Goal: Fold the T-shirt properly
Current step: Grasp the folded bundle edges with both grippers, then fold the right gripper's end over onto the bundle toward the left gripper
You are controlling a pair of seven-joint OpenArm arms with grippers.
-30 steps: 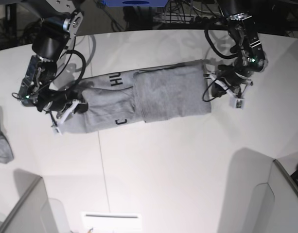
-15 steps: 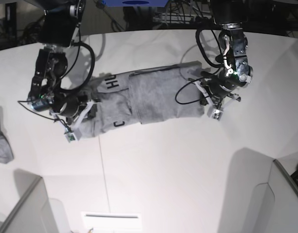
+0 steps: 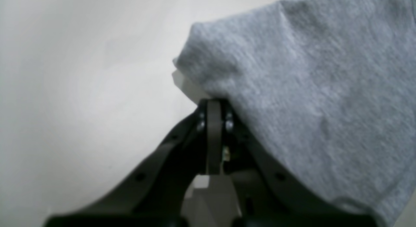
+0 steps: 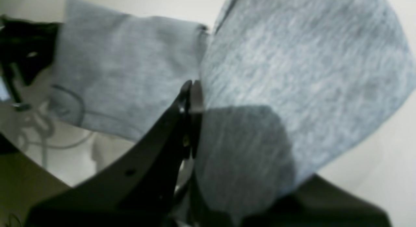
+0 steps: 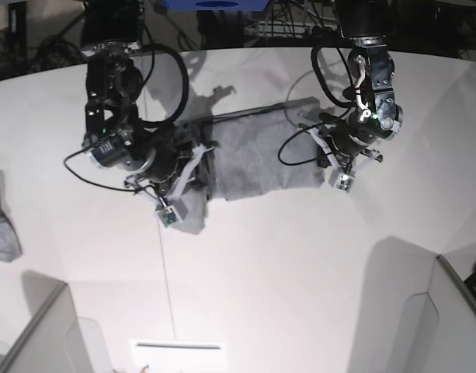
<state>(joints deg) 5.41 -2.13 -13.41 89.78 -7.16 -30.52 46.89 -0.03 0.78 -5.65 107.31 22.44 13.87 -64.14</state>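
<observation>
The heather-grey T-shirt (image 5: 261,155) lies as a folded band across the white table. My right gripper (image 5: 189,167), on the left of the base view, is shut on the shirt's left end, which is lifted and hangs down in a fold (image 5: 187,211). In the right wrist view the jaws (image 4: 191,85) are closed with grey T-shirt fabric (image 4: 292,74) draped over them. My left gripper (image 5: 324,151) sits at the shirt's right edge. The left wrist view shows it (image 3: 213,103) pinched shut on a corner of the T-shirt (image 3: 308,90). No lettering shows.
A small grey cloth piece (image 5: 1,225) lies at the table's left edge. Grey partition panels stand at the lower left (image 5: 43,334) and lower right (image 5: 447,311). Cables and equipment crowd the back edge (image 5: 284,23). A thin seam (image 5: 164,264) runs down the table.
My right gripper has lifted the shirt's left end and carried it rightward toward the folded middle, hiding the black lettering. My left gripper shifted slightly left at the right edge.
</observation>
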